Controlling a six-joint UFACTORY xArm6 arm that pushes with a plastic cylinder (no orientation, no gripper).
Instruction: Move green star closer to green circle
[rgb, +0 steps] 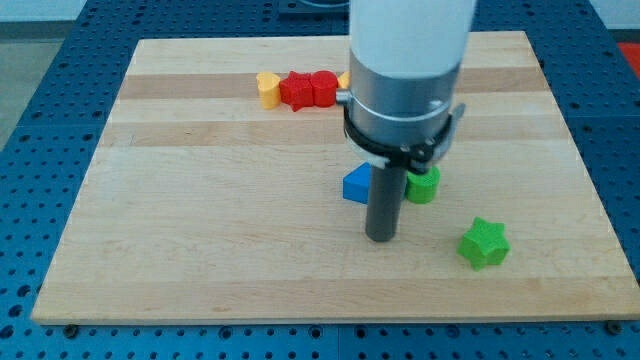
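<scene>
The green star lies on the wooden board at the view's lower right. The green circle sits up and to the left of it, partly hidden behind the arm's body. My tip rests on the board to the left of the green star and below the green circle, a clear gap from both. A blue block lies just above the tip, to the left of the rod.
Near the view's top, a yellow heart-shaped block and two red blocks lie in a row, its right end hidden behind the arm. The board's edges drop to a blue perforated table.
</scene>
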